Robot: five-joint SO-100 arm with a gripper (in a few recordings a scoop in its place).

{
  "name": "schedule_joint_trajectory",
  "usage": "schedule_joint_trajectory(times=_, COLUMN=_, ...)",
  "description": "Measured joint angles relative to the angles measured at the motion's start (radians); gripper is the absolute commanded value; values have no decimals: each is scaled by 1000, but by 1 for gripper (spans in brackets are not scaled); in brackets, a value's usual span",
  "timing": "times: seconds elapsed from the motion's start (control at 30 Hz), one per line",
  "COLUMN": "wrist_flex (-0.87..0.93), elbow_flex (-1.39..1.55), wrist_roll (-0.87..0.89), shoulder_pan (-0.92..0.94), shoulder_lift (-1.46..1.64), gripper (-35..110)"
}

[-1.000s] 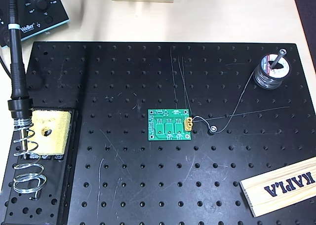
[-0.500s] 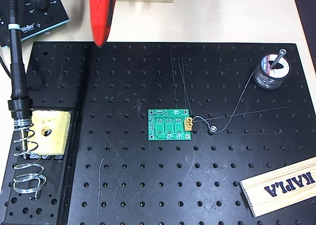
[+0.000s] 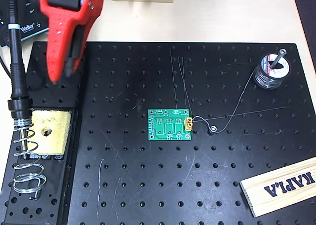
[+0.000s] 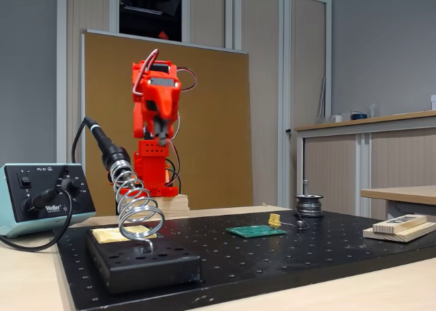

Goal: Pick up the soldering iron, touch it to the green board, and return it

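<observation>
Hand (image 3: 59, 74) apart, raised | soldering iron (image 3: 16, 62) in stand (image 3: 27, 161), tip down

- An electronics lab or workshop: a black perforated breadboard (image 3: 197, 185) covers the worktop (image 3: 222, 18).
- A Weller soldering station (image 4: 41, 195) sits left of the breadboard; a solder spool (image 3: 270, 71) stands on it.
- Office-style cabinets (image 4: 361, 161) stand behind.

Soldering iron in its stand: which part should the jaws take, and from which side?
Probably the bare black handle of the soldering iron, above its flared collar. The tip end sits inside the coil-spring stand, so only the handle is exposed. Come from the right in the overhead view, where the gripper hangs, closing across the slim shaft.
</observation>
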Motion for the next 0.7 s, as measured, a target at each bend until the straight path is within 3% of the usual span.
schedule_joint_trajectory(times=0.7, wrist_flex=-21, elbow_flex=-169, wrist_roll=-190, shoulder_pan=129, shoulder_lift=-247, gripper=21)
